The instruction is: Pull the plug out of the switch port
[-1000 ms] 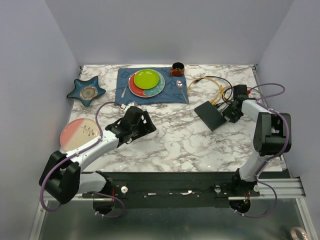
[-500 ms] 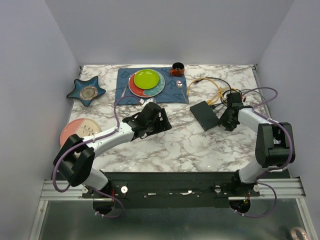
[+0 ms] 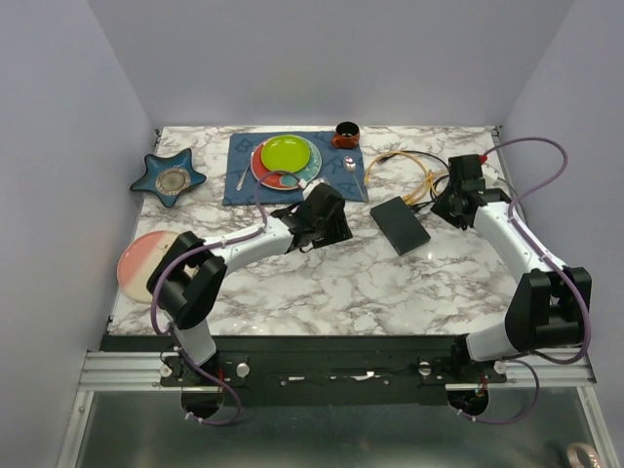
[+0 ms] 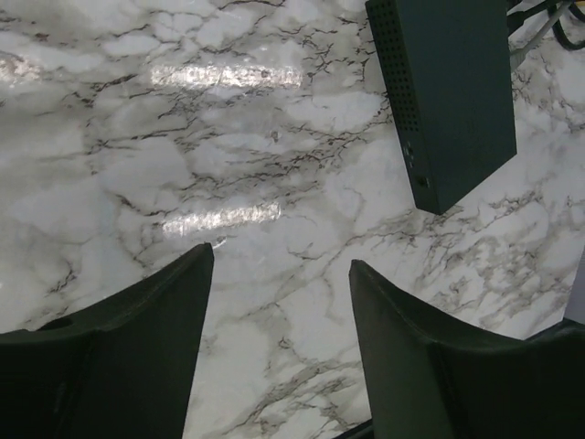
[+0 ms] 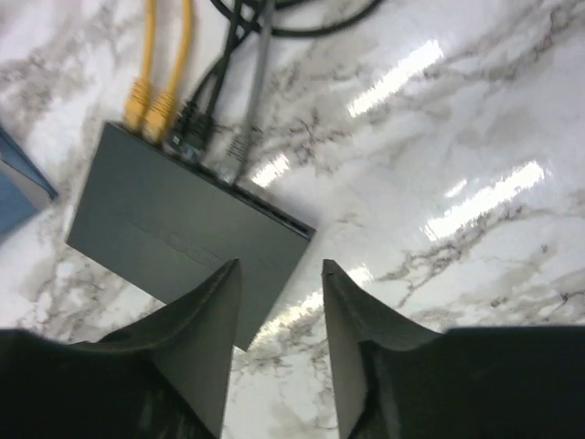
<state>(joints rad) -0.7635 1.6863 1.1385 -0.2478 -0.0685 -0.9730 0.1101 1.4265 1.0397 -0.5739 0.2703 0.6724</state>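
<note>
Left gripper [image 3: 336, 226]: fingers spread, nothing between them, over bare marble at 9 o'clock of the switch [image 3: 400, 224]. Right gripper [image 3: 446, 207]: fingers parted, nothing gripped, near the switch's 2 o'clock side. Switch lies flat and skewed on the table [image 3: 370, 283], right of centre. Yellow plugs [image 5: 151, 101], two black plugs [image 5: 192, 123] and a grey plug [image 5: 239, 142] are seated along its cabled edge. Blue mat [image 3: 234, 151] with green plate [image 3: 285, 153] at 10 o'clock, star dish [image 3: 169, 177] beyond. Pink plate [image 3: 136, 263] at 8 o'clock.

One switch [image 3: 401, 225], two yellow cables [image 5: 146, 46], one grey cable [image 5: 258, 73], one cup [image 3: 345, 133]
</note>
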